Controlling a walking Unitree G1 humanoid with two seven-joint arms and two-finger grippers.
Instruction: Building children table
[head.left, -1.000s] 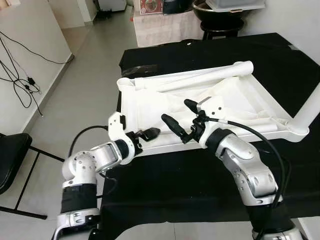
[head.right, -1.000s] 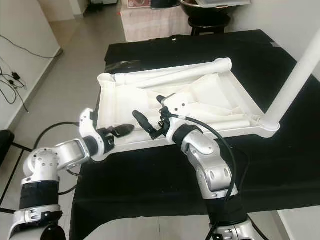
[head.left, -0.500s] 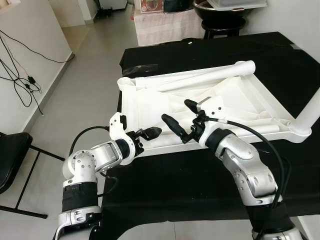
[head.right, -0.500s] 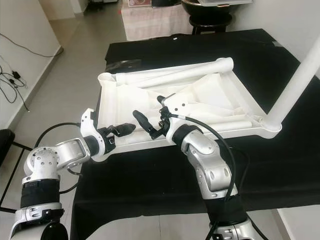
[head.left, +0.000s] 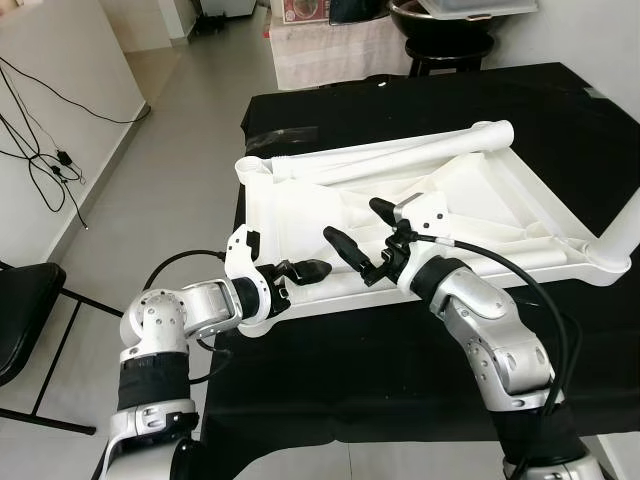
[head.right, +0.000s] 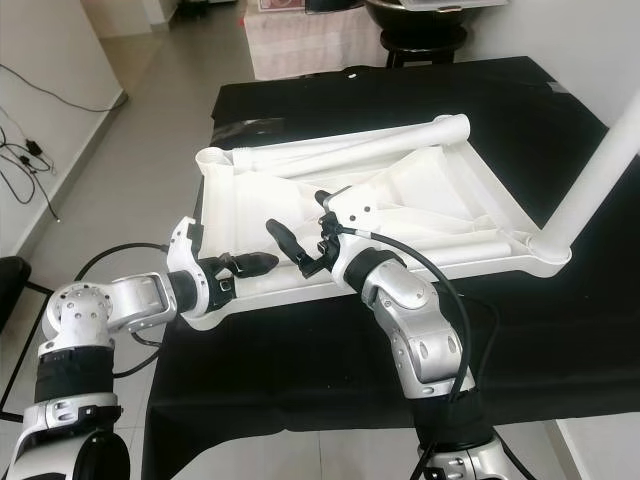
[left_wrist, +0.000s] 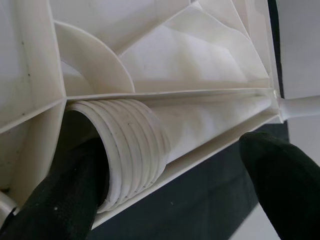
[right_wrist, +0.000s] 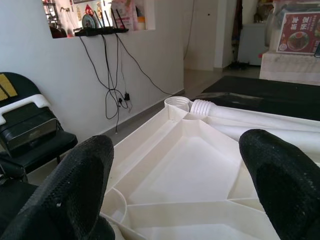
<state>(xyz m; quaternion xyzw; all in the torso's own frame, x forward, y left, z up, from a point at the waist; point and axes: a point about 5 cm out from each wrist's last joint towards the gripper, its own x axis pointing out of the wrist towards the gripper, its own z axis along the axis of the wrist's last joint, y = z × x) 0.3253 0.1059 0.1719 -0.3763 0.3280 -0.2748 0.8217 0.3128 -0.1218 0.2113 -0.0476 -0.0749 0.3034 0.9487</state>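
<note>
**Upturned table top on the black cloth: a light, stiff shell, best taken by its rim and ribs**

At the left, the left gripper (head.left: 300, 270) is seen at the near left corner of the white plastic table top (head.left: 290, 215), which lies upside down on the black-covered table (head.left: 380, 360). In the left wrist view its fingers (left_wrist: 55, 195) are spread wide, one at the open threaded end of a loose table leg lying along the near edge and the other out past the rim; nothing is gripped between them. The loose leg's ridged thread is judged to give some purchase, though the plastic around it looks smooth and probably slippery under rubber pads.

Toward the middle, the right gripper (head.left: 355, 235) is held over the near part of the shell, its two fingers wide apart and empty. The underside is crossed by thin ribs and a raised rim, so the piece is judged stiff for its weight yet hollow and light; it would likely slide on the cloth if pushed from one side only. A hold on the rim or across a rib is judged safer than on the flat panels, which may flex.

Another loose table leg (head.left: 400, 155) lies along the far edge, its threaded end near the far left corner.

At the right, an attached leg (head.right: 590, 180) stands up from the near right corner, which would shift the balance toward that side when the top is lifted.
</note>
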